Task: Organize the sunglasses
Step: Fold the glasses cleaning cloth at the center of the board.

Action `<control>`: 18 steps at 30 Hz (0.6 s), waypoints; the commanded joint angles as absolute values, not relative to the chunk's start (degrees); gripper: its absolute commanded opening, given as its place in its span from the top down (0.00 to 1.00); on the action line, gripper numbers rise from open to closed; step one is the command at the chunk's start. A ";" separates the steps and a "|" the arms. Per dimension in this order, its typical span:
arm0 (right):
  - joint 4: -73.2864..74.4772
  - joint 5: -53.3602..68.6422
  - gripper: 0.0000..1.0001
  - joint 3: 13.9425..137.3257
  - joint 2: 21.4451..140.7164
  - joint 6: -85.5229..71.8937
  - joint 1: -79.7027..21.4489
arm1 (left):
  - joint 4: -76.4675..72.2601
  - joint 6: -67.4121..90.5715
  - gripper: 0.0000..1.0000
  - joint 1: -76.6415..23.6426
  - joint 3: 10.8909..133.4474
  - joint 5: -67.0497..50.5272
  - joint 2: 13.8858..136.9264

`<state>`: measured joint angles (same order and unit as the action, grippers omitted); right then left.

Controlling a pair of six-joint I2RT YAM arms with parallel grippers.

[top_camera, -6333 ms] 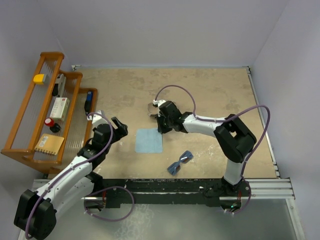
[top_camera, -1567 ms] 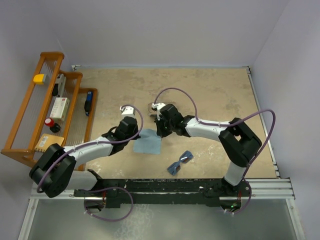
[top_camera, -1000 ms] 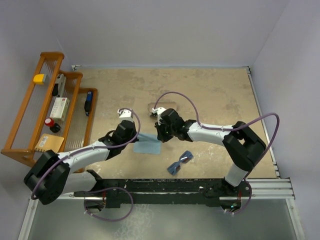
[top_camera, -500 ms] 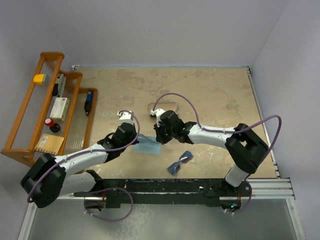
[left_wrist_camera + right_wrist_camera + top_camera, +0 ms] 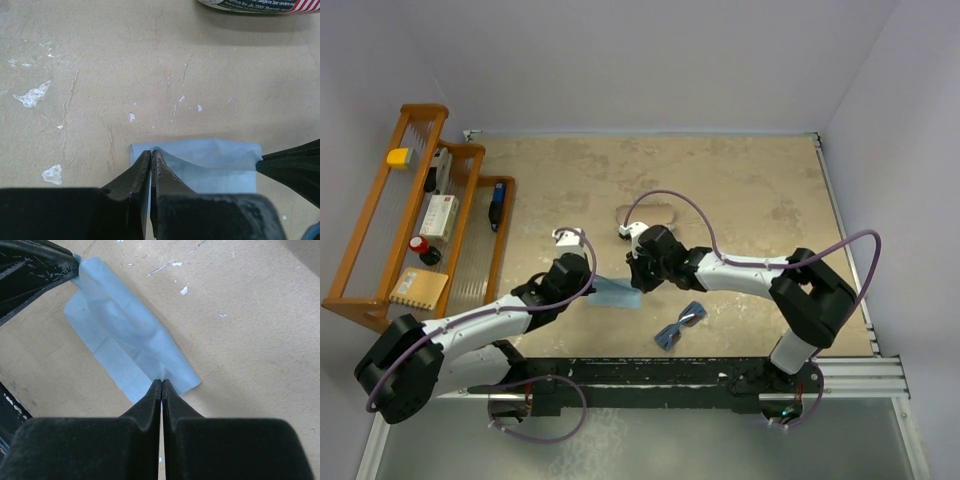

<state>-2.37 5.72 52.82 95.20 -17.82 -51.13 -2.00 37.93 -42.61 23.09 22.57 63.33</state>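
The light-blue cloth (image 5: 615, 292) lies folded over on the table between my two grippers. My left gripper (image 5: 590, 281) is shut on the cloth's left far corner (image 5: 155, 151). My right gripper (image 5: 635, 281) is shut on its right far corner (image 5: 162, 374). In both wrist views the far edge is lifted and doubled toward the near edge. The sunglasses (image 5: 679, 325), with dark lenses and a blue frame, lie on the table to the right and nearer the bases, untouched. An item with a printed label (image 5: 632, 212) lies beyond the cloth; its striped edge shows in the left wrist view (image 5: 260, 5).
A wooden rack (image 5: 380, 240) stands at the far left with a yellow block (image 5: 397, 156), a white box (image 5: 438, 216), a red-capped item (image 5: 418, 244) and a tan pad (image 5: 418, 288). The black base rail (image 5: 650, 380) runs along the near edge.
My left arm came in from the left and closed on the cloth's corner. Both grippers then pulled the cloth's far edge toward the near side, folding it narrower.
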 commanded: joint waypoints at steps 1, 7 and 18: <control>-4.21 5.98 1.00 50.58 92.81 -18.63 -51.92 | -2.74 38.83 1.00 -43.31 22.52 24.24 62.06; -4.53 5.80 1.00 49.80 92.73 -18.81 -52.25 | -2.51 39.16 1.00 -44.24 22.43 24.90 61.96; -4.99 5.71 1.00 49.42 92.89 -18.83 -52.65 | -3.20 39.84 1.00 -45.32 21.52 25.40 62.25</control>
<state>-3.46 5.69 49.84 94.85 -18.48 -52.18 -1.63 38.63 -44.66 22.41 24.18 63.05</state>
